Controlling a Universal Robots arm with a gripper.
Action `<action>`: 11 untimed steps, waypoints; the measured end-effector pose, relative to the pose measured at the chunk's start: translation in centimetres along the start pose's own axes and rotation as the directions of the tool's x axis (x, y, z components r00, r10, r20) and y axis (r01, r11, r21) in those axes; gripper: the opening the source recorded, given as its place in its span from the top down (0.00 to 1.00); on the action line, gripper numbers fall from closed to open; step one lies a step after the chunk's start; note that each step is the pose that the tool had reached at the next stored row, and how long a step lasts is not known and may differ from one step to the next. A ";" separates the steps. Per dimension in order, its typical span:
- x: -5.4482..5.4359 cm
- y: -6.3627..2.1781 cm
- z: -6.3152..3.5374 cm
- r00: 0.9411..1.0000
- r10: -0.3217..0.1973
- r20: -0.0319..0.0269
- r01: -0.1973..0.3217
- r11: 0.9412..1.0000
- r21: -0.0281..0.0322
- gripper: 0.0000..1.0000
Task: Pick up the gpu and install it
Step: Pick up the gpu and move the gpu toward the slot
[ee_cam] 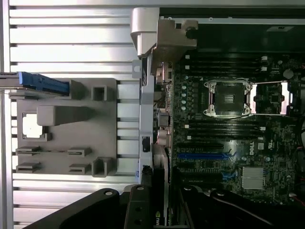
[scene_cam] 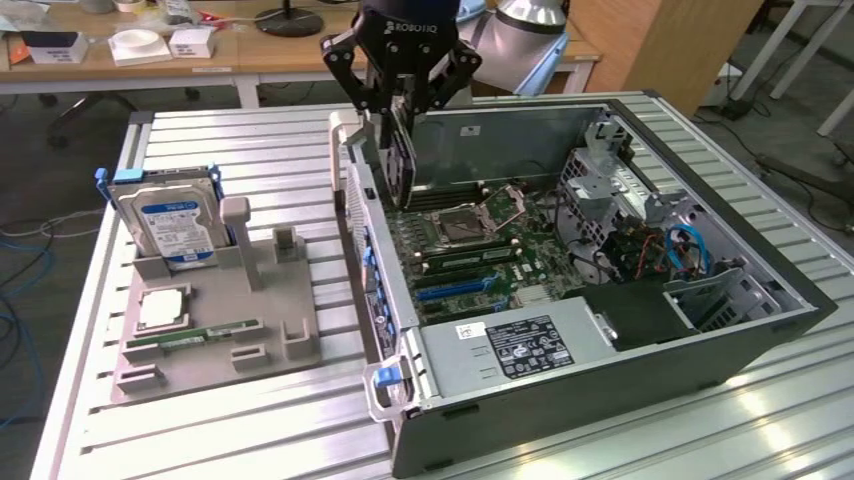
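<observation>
The gpu (scene_cam: 400, 165) is a thin dark card hanging on edge, and my gripper (scene_cam: 398, 120) is shut on its upper part. It hovers above the open computer case (scene_cam: 601, 390), just inside the case wall on the exterior view's left, over the motherboard (scene_cam: 501, 250). Its lower edge is clear of the board. In the wrist view the gpu (ee_cam: 165, 186) appears edge-on between my gripper's (ee_cam: 159, 210) dark fingers, next to the case's rear wall. The blue expansion slot (ee_cam: 202, 156) lies on the board beside it, and in the exterior view the blue expansion slot (scene_cam: 461, 287) sits nearer the camera than the card.
A grey parts holder (scene_cam: 254, 360) lies on the slatted table at the exterior view's left. It carries an upright silver hard drive (scene_cam: 167, 225), a green memory stick (scene_cam: 207, 335) and a square chip (scene_cam: 160, 310). The processor socket (scene_cam: 463, 225) and drive cages (scene_cam: 614, 190) sit inside the case.
</observation>
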State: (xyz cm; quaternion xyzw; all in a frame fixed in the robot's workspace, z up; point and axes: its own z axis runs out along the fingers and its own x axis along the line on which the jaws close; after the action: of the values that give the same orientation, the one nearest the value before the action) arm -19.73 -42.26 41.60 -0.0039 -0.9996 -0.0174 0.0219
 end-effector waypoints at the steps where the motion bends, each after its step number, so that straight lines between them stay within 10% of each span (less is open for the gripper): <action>1: -0.1 0.00 0.00 1.000 0.000 0.000 0.000 1.000 0.000 0.74; 11: -0.7 0.01 -0.03 1.000 0.000 0.000 0.000 1.000 0.000 0.74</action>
State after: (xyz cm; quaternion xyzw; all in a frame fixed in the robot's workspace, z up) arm -19.04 -42.26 41.60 -0.0039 -0.9996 -0.0174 0.0219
